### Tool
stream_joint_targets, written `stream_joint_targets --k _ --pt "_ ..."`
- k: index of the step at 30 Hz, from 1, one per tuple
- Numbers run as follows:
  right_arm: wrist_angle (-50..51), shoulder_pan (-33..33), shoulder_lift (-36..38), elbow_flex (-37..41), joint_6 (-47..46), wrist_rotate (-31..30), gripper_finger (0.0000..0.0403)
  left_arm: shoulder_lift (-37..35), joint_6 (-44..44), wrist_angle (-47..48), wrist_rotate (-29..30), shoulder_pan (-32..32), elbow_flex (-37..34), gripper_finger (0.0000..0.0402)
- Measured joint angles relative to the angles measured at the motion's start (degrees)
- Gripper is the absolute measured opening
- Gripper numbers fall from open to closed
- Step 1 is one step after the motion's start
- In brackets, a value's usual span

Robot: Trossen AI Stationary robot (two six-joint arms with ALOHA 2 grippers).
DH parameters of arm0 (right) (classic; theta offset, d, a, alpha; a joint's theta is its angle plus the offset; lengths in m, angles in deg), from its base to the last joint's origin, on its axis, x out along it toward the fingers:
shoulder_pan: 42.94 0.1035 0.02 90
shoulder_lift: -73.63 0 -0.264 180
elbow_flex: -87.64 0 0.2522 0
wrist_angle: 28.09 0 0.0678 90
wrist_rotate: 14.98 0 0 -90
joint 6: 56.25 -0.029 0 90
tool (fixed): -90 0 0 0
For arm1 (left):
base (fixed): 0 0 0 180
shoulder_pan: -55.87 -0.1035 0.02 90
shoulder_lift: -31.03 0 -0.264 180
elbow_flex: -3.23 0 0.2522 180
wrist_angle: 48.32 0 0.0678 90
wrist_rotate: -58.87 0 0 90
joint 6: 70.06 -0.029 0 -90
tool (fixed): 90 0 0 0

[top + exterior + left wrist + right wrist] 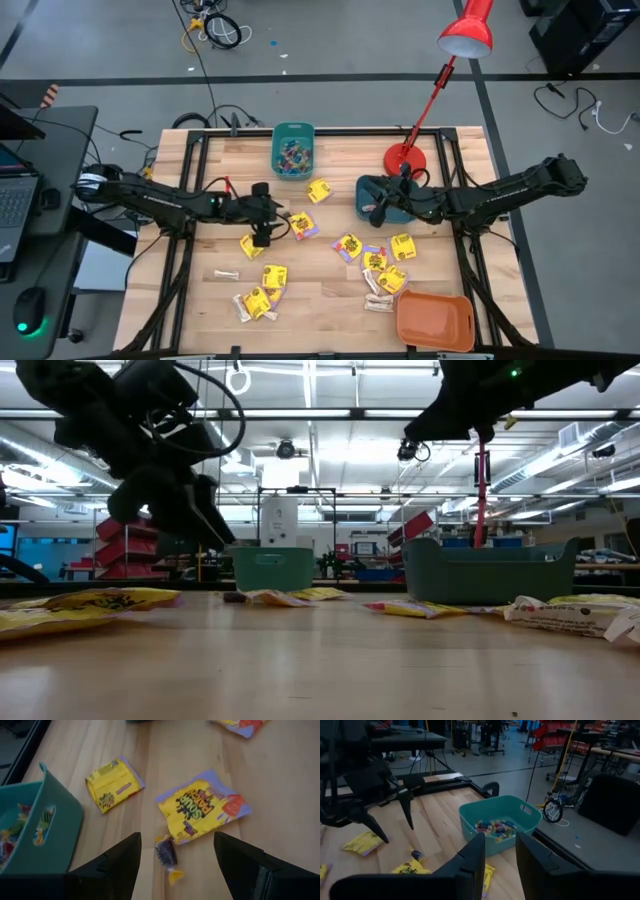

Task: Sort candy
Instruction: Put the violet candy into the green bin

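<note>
Packets [349,246] litter table [320,295] between 2 bins [293,149].

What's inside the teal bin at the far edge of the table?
The teal bin holds a pile of small wrapped candies in blue, red and orange. Whatever lies under that pile, and the bin's floor, is covered.

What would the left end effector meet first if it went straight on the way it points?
Probably the small dark wrapped candy between the open left end effector fingers, beside the yellow packet; depth is unclear.

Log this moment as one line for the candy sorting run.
left pincer: open, above small dark wrapped candy | right pincer: empty, over dark teal bin | teal bin: holds small candies
</note>
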Motion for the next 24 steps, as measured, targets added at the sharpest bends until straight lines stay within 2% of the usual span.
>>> stream_joint_targets --k 7,13,24 --pt "-1.44 -0.2 0.02 0.0 1.43 -0.02 0.0096 0.02 0.18 -5.91 -0.49 -1.92 -3.74 0.0252" --pt "-1.58 -0.2 0.04 0.0 1.56 -0.07 0.0095 0.02 1.51 -10.83 -3.53 -2.94 -7.01 0.0252" --pt "-1.52 -0.2 0.04 0.0 1.31 -0.09 0.0095 0.02 2.85 -17.3 -3.67 -4.55 -10.94 0.0252"
